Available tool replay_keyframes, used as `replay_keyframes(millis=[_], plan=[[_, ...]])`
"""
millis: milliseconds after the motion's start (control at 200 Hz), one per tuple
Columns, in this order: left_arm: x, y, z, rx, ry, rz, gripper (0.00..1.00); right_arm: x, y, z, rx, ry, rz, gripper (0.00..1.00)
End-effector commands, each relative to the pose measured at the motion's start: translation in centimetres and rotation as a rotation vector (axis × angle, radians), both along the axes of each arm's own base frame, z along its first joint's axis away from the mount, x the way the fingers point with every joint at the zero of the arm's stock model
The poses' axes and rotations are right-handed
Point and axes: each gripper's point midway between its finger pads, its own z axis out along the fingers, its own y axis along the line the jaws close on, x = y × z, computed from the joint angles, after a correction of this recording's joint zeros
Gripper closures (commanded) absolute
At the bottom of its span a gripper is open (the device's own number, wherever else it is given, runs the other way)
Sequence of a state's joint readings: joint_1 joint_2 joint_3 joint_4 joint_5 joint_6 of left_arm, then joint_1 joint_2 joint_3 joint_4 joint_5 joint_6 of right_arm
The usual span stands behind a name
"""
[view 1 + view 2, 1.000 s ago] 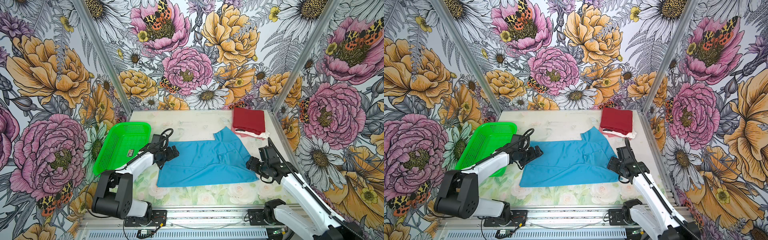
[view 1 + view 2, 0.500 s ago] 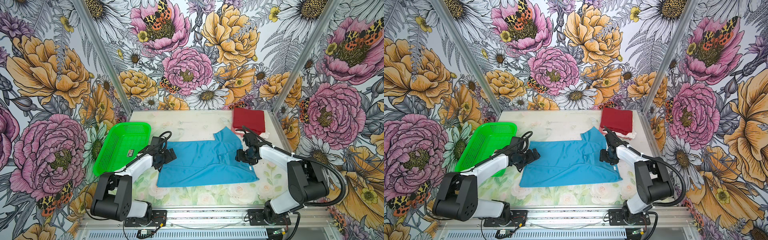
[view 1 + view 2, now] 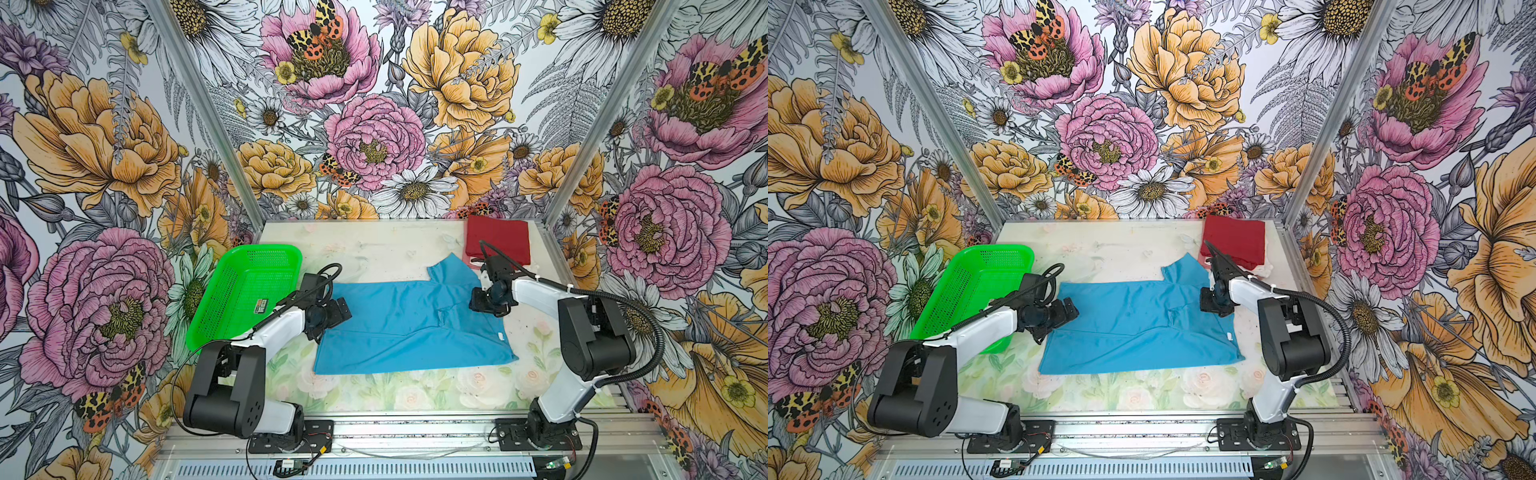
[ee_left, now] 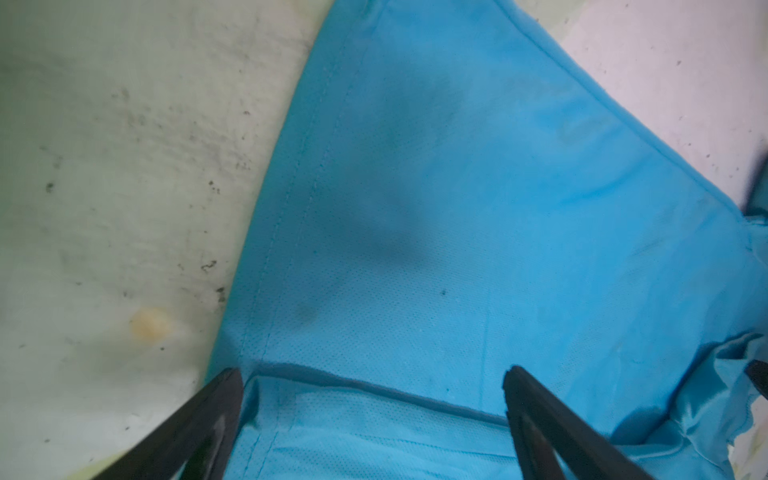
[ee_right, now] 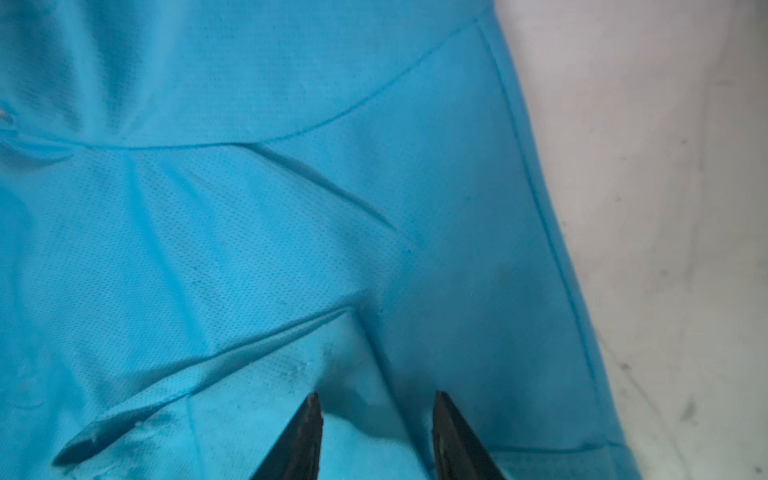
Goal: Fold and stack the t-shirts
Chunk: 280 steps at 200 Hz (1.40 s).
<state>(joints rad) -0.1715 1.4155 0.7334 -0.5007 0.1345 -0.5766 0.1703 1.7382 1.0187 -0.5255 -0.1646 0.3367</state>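
my right gripper [image 5: 376, 401] has swung in to straddle a fold of the sky-blue shirt [image 3: 395, 328], jaws narrower but apart, my left gripper [image 4: 372, 372] stays wide open, the dark red shirt [image 3: 498, 237] close behind.

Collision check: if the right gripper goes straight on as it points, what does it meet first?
The sky-blue t-shirt. The right gripper points down into it, jaws apart, with a raised fold of that cloth just ahead of the tips. Whether the tips touch it is unclear.
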Motion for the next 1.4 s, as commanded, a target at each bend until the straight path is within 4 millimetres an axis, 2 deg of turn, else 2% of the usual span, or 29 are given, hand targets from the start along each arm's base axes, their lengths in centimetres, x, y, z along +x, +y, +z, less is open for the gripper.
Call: replay_keyframes(millis=[0, 265, 355, 460, 565, 625, 700, 786, 951, 1091, 1271, 1396], plan=[[1.0, 0.7, 0.4, 0.017, -0.012, 0.019, 0.01, 2.3, 0.5, 1.1, 0.016, -0.058, 0.025, 0.56], [0.9, 1.4, 0.4, 0.013, -0.011, 0.031, 0.01, 2.6, 1.2, 0.5, 0.038, -0.038, 0.028, 0.78], [0.7, 1.6, 0.3, 0.011, -0.008, 0.033, 0.01, 2.3, 1.0, 0.6, 0.035, -0.039, 0.023, 0.76], [0.7, 1.7, 0.2, 0.009, -0.007, 0.035, 0.01, 1.9, 0.6, 0.6, 0.026, -0.039, 0.02, 0.61], [0.7, 1.6, 0.3, 0.009, -0.008, 0.035, 0.01, 1.6, 0.3, 0.8, 0.023, -0.041, 0.017, 0.61], [0.6, 1.6, 0.3, 0.008, -0.008, 0.035, 0.01, 1.5, 0.3, 0.7, 0.025, -0.04, 0.02, 0.68], [0.7, 1.6, 0.3, 0.008, -0.011, 0.036, 0.01, 1.6, 0.5, 0.9, 0.034, -0.045, 0.023, 0.84], [0.7, 1.7, 0.5, 0.008, -0.015, 0.039, 0.01, 1.7, 0.5, 1.8, 0.039, -0.067, 0.019, 0.97], [1.0, 1.9, 0.3, 0.023, -0.006, 0.039, 0.01, 1.4, 0.5, 5.2, 0.056, -0.15, 0.01, 0.97], [1.3, 2.6, -0.3, 0.069, 0.02, 0.066, 0.02, -0.1, 0.7, 7.6, 0.093, -0.192, 0.002, 0.97], [1.7, 3.6, -0.3, 0.159, 0.028, 0.098, 0.14, -2.7, 0.6, 9.8, 0.12, -0.245, -0.004, 0.97], [1.6, 3.1, -0.7, 0.158, 0.047, 0.088, 0.32, -4.0, 0.3, 10.6, 0.123, -0.263, -0.01, 0.97]])
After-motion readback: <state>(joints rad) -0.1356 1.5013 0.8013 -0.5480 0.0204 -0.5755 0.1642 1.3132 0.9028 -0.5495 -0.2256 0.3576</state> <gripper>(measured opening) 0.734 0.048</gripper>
